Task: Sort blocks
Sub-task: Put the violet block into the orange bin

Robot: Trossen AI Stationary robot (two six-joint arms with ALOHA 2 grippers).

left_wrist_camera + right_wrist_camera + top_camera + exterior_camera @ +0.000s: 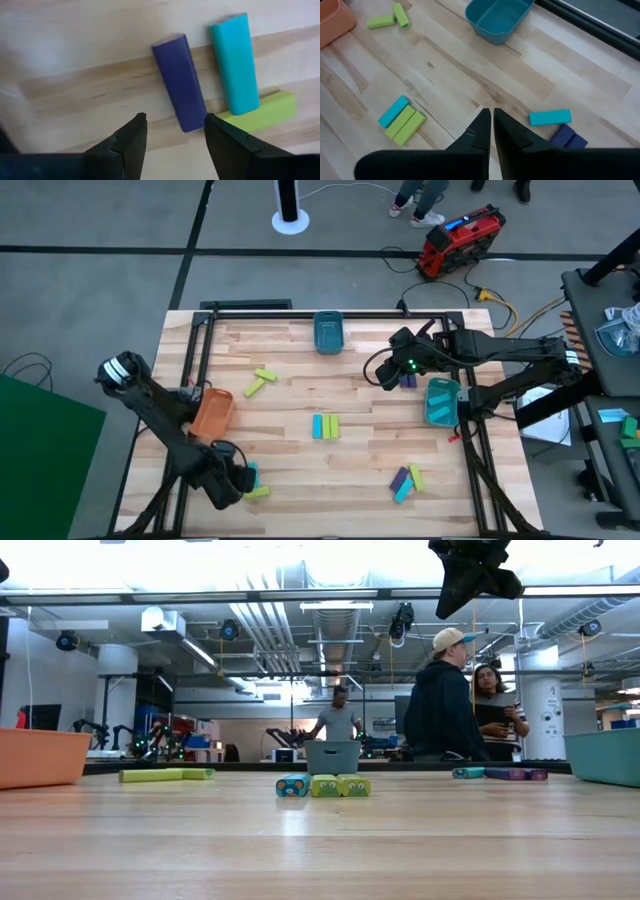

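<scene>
A: Report the left gripper (172,131).

B: It sits low at the table's 7 o'clock corner. In its wrist view the two dark fingers (131,137) stand parted with bare wood between them; nothing is held. Just ahead of the tips lies a purple block (178,81), its near end close to the right-hand fingertip; whether they touch cannot be told. Beside it lies a cyan block (234,62), its near end resting against a yellow-green block (260,114) laid crosswise. From above, the arm covers most of this group; only a cyan edge and a green end show.

A: The right gripper (491,120)?

B: Raised over the table toward 2 o'clock, fingers pressed together, holding nothing. In the low view it shows as a dark shape (472,575) at the upper edge, partly cut off.

A: Remaining blocks?

B: At table centre, one cyan and two green blocks (326,426) lie side by side. Toward 10 o'clock from centre, two green blocks (261,382) form a rough T. At 5 o'clock, a purple, a cyan and a green block (405,480) cluster together. Under the right gripper, a cyan block (550,117) and two dark purple ones (568,137) lie near each other; the purple ones are partly hidden behind the gripper in the wrist picture.

A: Bins?

B: An orange bin (211,413) at 9 o'clock, partly overlapped by the left arm; one teal bin (328,332) at 12 o'clock; another teal bin (441,401) at 3 o'clock. People stand beyond the table.
</scene>
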